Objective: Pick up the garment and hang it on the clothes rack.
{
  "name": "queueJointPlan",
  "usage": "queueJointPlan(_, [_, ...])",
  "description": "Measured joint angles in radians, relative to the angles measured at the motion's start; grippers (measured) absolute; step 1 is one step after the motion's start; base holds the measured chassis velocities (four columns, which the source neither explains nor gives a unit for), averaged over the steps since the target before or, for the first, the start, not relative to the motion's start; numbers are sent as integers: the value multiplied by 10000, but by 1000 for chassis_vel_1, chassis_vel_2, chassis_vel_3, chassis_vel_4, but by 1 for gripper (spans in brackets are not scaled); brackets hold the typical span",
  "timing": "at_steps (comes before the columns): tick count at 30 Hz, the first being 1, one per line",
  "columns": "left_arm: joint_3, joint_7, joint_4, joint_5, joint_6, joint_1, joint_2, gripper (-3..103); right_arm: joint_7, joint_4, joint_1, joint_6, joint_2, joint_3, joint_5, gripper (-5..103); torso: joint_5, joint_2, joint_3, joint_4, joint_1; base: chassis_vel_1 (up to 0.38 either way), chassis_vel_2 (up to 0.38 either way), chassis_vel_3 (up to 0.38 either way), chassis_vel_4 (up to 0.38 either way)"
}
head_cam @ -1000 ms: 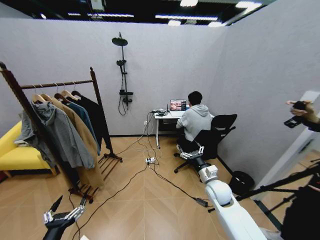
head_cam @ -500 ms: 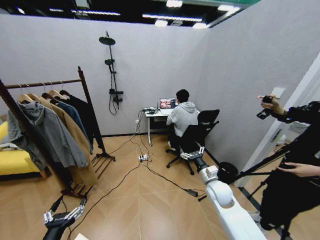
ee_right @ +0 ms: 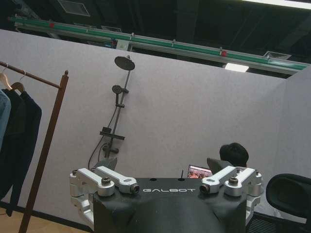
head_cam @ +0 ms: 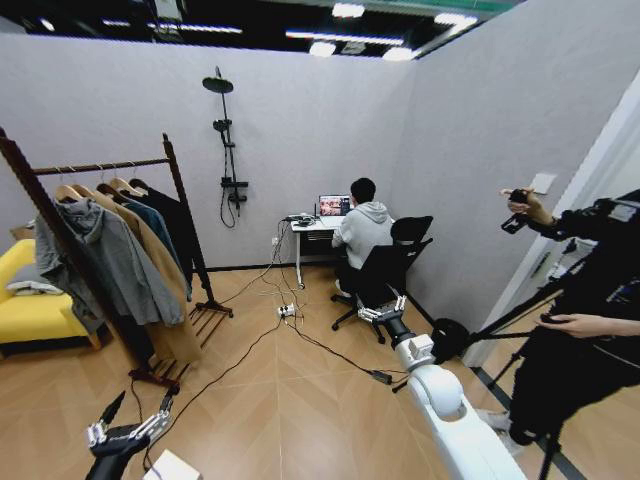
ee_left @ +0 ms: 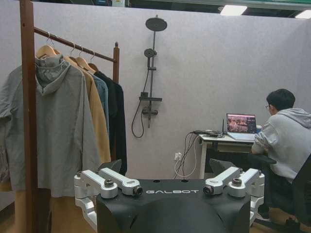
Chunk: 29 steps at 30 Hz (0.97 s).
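Observation:
The garment point(head_cam: 183, 228), a long black coat on a hanger, hangs at the far end of the clothes rack point(head_cam: 186, 205), behind a teal jacket, a tan coat and a grey hoodie point(head_cam: 115, 262). My left gripper point(head_cam: 135, 420) is low at the near left, open and empty, well short of the rack. In the left wrist view the left gripper point(ee_left: 165, 167) faces the wall with the shower fixture, with the rack and the black garment point(ee_left: 117, 121) off to the left. My right gripper point(head_cam: 383, 309) is stretched forward at mid-right, open and empty. The right wrist view has the right gripper point(ee_right: 163, 165), the garment point(ee_right: 22, 131) and a rack post point(ee_right: 48, 141).
A yellow sofa point(head_cam: 30, 310) stands behind the rack. Cables point(head_cam: 300, 340) trail across the wooden floor to a desk point(head_cam: 310, 228) with an office chair point(head_cam: 385, 275). A tripod point(head_cam: 500, 325) stands at the right. A white box point(head_cam: 172, 466) lies by my left gripper.
The whole head view has shifted, so the camera has turned; the rack now sits slightly further right in the picture than half a second ago. Both grippers keep their pose, open.

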Motion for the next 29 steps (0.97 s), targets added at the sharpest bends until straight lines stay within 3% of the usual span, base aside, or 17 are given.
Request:
queueJointPlan(11, [0,-2,0,0,0,1,0,100,-115,-192,7,-109,133,-251,226,100,0,1,-1,0,-1,41,-15,-15,45])
queueJointPlan(17, [0,-2,0,0,0,0,0,100,-169,-35,-247,-1196,-107,-311,1570,100,1,-1,1,0,3,0,0,0,0])
queueJointPlan(19, [0,-1,0,0,0,0,0,100,-147,319,-493,-2022,-61,-267,2299,100,0,0,1,0,3,0,0,0,0])
queueJointPlan(22, [0,0,0,0,0,0,0,100,-175,602,-972,-2357,23,-72,2300,100,-2,0,0,3,2,0,0,0,0])
queueJointPlan(29, [0,0,0,0,0,0,0,100,-519,1433,-2500,-2357,129,648,1993,100,2,1,-1,-3,0,0,0,0,0])
